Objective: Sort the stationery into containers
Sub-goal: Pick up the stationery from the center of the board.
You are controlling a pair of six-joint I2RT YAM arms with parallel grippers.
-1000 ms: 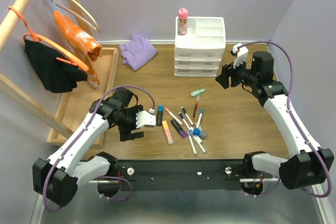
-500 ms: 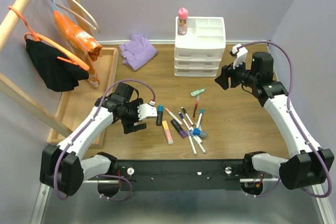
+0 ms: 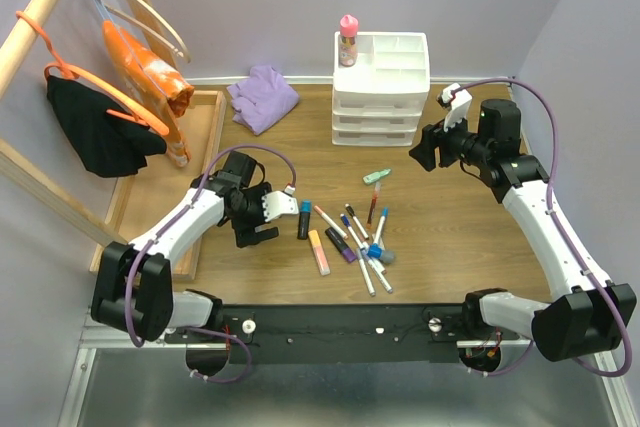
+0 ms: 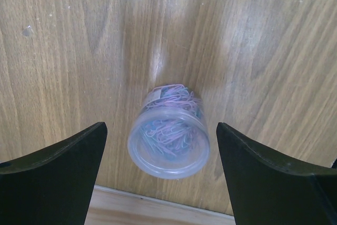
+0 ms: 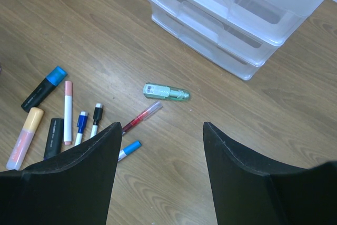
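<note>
Over the last second the left arm has folded in and carried the left tool (image 4: 160, 126) a little farther from its base, jaws staying wide and empty. The right arm has barely stirred. The left tool now hangs over a small clear jar (image 4: 168, 143) of paper clips. The jar, seemingly upright, sits on the counter (image 4: 63, 51) between the two fingers and touches neither. I judge this a line-up for a grasp not yet made.

To the right of that tool the markers and highlighters (image 3: 350, 232) lie loose. A mint highlighter (image 5: 166, 92) lies just ahead of the right tool (image 5: 161, 125), whose jaws gape with nothing in them. Only the glue bottle (image 3: 347, 40) stands in the top tray (image 3: 425, 59), so most of the sorting remains.

From overhead the jar is hidden beneath the left tool. The right wrist view cuts off the tray and shows only the drawers (image 5: 210, 30). A small round bluish thing (image 3: 385, 257) at the pile's near end is too small to name.
</note>
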